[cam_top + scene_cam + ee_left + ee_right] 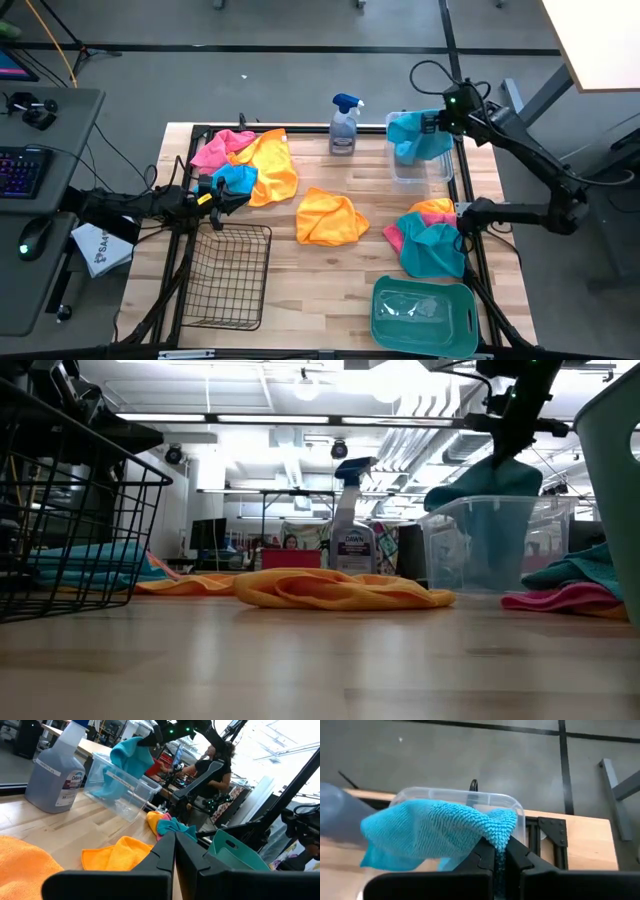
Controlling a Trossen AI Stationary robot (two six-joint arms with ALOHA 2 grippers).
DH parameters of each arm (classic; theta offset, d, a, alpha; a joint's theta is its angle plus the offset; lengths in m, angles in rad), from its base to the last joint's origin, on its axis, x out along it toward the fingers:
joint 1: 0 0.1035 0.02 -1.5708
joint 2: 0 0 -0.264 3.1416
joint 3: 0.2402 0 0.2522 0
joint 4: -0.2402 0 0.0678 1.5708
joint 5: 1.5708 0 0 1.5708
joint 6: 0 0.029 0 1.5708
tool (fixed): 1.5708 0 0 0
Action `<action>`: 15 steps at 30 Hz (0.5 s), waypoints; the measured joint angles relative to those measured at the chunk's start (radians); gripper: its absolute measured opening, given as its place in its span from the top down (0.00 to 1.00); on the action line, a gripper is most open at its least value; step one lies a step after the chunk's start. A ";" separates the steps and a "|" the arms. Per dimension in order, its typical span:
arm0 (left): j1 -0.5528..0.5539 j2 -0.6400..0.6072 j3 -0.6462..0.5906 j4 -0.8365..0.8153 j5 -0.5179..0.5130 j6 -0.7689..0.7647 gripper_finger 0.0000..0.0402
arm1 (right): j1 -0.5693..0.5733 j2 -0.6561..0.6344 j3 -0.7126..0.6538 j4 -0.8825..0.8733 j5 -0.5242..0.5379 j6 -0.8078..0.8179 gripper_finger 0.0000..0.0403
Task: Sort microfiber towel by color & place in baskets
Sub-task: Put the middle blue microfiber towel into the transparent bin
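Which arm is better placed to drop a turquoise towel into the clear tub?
Right: its gripper already holds a turquoise microfiber towel over the clear plastic rectangular tub.

Your two arms are dark, jointed tubes. The right arm [520, 135], at upper right, carries a green indicator light and looping black cable; the left arm [140, 205], at mid-left, shows a yellow marking.

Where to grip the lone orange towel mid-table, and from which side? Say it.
Grip the orange towel on its raised central folds, coming straight down from above. It lies crumpled low on the table, apart from the other cloths, so a top pinch on a bunched ridge probably holds best; its flat edges offer little to catch.
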 joint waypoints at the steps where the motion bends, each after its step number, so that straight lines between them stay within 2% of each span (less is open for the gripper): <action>1: 0.000 0.000 0.000 0.000 0.000 0.000 1.00 | 0.008 0.006 0.000 -0.008 0.001 -0.013 1.00; 9: 0.000 0.000 0.000 0.000 0.000 0.000 1.00 | 0.115 0.117 0.000 -0.128 0.056 -0.101 1.00; 15: 0.000 0.000 0.000 0.000 0.000 0.000 1.00 | 0.204 0.230 0.000 -0.132 0.002 -0.412 1.00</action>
